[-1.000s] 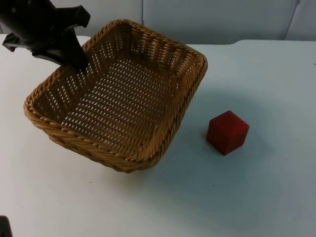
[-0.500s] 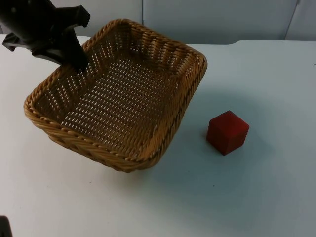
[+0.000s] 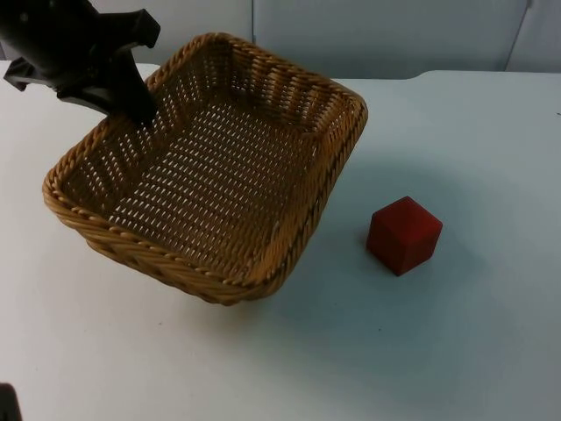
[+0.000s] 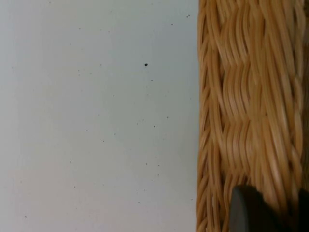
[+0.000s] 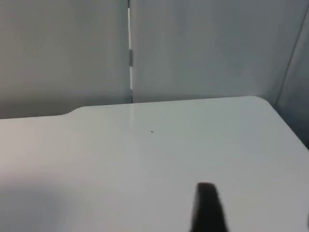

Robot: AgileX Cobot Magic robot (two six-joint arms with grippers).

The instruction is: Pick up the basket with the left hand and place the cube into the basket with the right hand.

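The left end effector (image 3: 140, 110) is clamped on the far-left rim of the light, stiff wicker basket (image 3: 210, 167), tilted above the white bench (image 3: 456, 351), while the hard, flat-faced red cube (image 3: 403, 235) beside it suits a pinch across 2 opposite faces by the waiting right end effector (image 5: 208, 205), whose closure I cannot tell.

From a fixed spot above, we look down and forward across the white table (image 3: 456, 351), the grey partition wall (image 3: 377, 35) at twelve o'clock. The wicker basket (image 3: 210, 167) lies toward ten o'clock, the red cube (image 3: 403, 235) toward three, and the left gripper (image 3: 131, 103) reaches in from eleven o'clock.

Our left wrist camera sits very close, looking almost straight down the basket's (image 4: 246, 111) woven outer wall onto bare table (image 4: 96, 121). It shares that basket edge with the overhead view.

Our right wrist camera sits low, facing nearly level across the table (image 5: 145, 154) to the wall (image 5: 63, 53), sharing the far table edge with the overhead view.
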